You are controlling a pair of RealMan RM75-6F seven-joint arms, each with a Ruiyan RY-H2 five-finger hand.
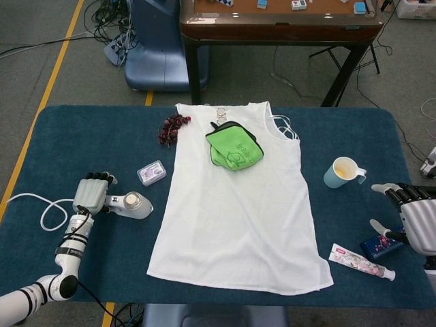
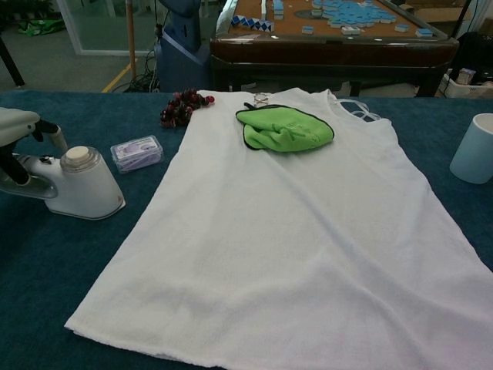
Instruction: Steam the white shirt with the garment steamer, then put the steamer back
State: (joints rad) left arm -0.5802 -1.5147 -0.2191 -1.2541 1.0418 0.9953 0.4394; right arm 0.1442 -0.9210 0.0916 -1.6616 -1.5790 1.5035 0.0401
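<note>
- At nine o'clock on the table (image 1: 61,136) our left hand (image 1: 90,193) sits over the handle of the garment steamer (image 1: 131,204); in the chest view its fingers (image 2: 52,132) curve down around the handle, but we cannot tell whether the grip is closed.
- The steamer stands on the blue cloth just beside the left hem of the white shirt (image 1: 235,218), not touching it, with its white cord (image 1: 37,208) looping off toward the table's left edge.
- At one o'clock from the steamer lies a small clear box (image 1: 151,173), near it and apart from the shirt.
- Further up, at eleven o'clock on the table, a bunch of dark red grapes (image 1: 172,127) lies against the shirt's left shoulder.
- The shirt lies flat in the middle of the table, collar at twelve o'clock, hem toward us.
- A folded green cloth (image 1: 235,147) rests on the shirt's chest, and a small ring-like trim shows at the collar.
- At three o'clock a light blue cup (image 1: 343,172) stands on the table, well apart from the shirt.
- At four o'clock a toothpaste tube (image 1: 361,262) lies near the shirt's lower right corner, with a small dark packet (image 1: 379,246) just beside it.
- Our right hand (image 1: 417,216) hovers at the table's right edge, fingers spread, holding nothing, its thumb over the packet.
</note>
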